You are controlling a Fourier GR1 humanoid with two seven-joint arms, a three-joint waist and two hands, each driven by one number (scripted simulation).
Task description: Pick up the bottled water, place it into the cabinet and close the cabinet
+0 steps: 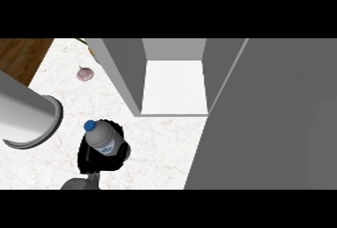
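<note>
My left hand (99, 156) is curled round the bottled water (101, 139) by the counter's (161, 142) near edge, before the open cabinet (174, 89).

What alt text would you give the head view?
A black hand holds a blue-capped bottle at a marble counter, just short of an open grey cabinet. A small purplish item lies farther back on the left.
</note>
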